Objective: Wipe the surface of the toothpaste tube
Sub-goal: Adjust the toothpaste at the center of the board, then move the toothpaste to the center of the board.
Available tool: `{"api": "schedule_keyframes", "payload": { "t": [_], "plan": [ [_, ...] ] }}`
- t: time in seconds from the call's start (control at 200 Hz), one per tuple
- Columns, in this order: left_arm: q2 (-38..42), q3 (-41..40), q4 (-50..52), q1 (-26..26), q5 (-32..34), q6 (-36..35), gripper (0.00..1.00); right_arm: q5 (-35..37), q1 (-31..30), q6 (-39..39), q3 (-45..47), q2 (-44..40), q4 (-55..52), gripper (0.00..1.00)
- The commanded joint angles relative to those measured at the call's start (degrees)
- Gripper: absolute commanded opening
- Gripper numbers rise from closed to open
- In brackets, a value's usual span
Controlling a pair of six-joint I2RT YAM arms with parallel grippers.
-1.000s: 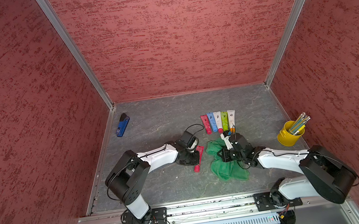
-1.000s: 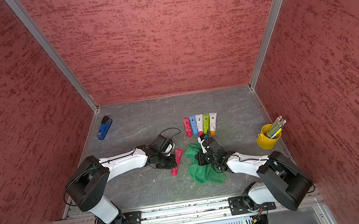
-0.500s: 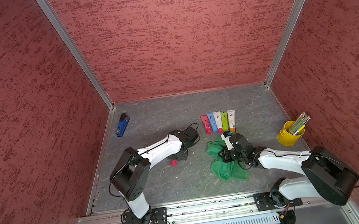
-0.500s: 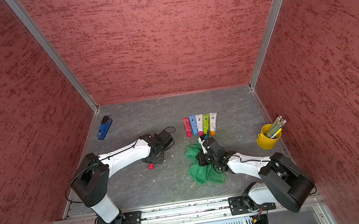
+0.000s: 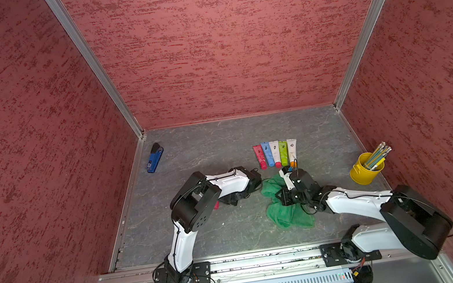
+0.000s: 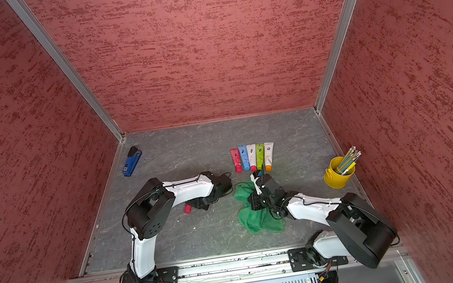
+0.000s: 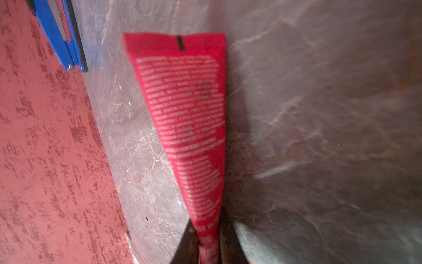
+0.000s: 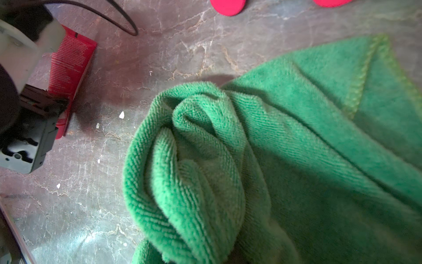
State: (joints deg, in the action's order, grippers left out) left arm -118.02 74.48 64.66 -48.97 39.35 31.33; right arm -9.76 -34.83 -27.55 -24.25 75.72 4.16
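Presently: the red toothpaste tube sits low over the grey marbled tabletop, lower centre of frame in both top views. It is mostly hidden under the left arm, and only its red cap peeks out. I cannot tell whether it rests on the tabletop or hangs just clear.

Left wrist view: the left gripper has its fingers pressed to either side of the tube at the narrow cap end, clasping it. The printed face is turned to the camera and the flat crimped end points away. Judgement: holding at the neck leaves nearly the whole body bare for wiping.

The right gripper sits on the crumpled green microfibre cloth, just right of centre. Its fingers are buried in fabric and unseen. A bunched fold rising toward the right wrist camera reads as cloth pinched in clenched fingers. Cloth and tube are apart with bare tabletop between them, so there is no wiping contact yet.

Bystanders, none in the way:
- row of five coloured tubes, above the cloth
- yellow pail of pencils, at right
- blue stapler, upper left of the tabletop

Judged stage: tube and cloth both in hand, wipe not begun. The next move calls for bringing cloth and printed face together. Risk: the thin tube may twist or slip at the neck under rubbing pressure.
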Motion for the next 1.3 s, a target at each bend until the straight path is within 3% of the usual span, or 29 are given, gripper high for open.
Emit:
{"api": "schedule_keyframes", "payload": {
  "t": [0.0,0.12,0.245,0.341,0.511,0.701,0.902,1.067,1.292],
  "plan": [
    [0.02,0.34,-3.73,-2.07,-2.27,0.78,0.27,1.59,-0.42,0.70,0.70,-0.91,-0.85,0.00],
    [5.49,-0.89,-5.77,-4.55,-1.82,0.76,0.47,1.68,-0.39,0.70,0.70,-0.77,-0.86,0.00],
    [15.56,-4.28,-10.45,-5.04,-4.00,-0.54,0.56,1.68,-0.41,0.71,0.70,-0.44,-0.76,0.00],
    [25.55,-10.67,-17.38,-2.90,-9.29,-2.12,0.63,1.83,-0.42,0.66,0.70,-0.38,-0.69,0.00],
    [39.21,-25.52,-30.46,6.67,-26.18,-2.50,0.68,1.85,-0.41,0.66,0.54,0.11,-0.56,0.01],
    [39.87,-32.54,-38.36,9.48,-33.42,-1.48,0.69,2.24,-0.41,0.57,0.30,0.92,-0.52,0.01],
    [35.83,-36.73,-44.21,11.44,-36.14,-1.25,0.63,1.78,-0.41,0.66,-0.05,1.79,-0.17,0.00],
    [34.95,-36.94,-44.45,11.44,-35.18,-1.92,0.40,0.84,-0.42,0.66,-0.70,2.21,0.15,0.00],
    [32.85,-34.43,-42.66,10.62,-34.78,-5.02,0.22,1.47,-0.40,1.40,-3.93,-0.18,-2.99,0.00]
  ]
}}
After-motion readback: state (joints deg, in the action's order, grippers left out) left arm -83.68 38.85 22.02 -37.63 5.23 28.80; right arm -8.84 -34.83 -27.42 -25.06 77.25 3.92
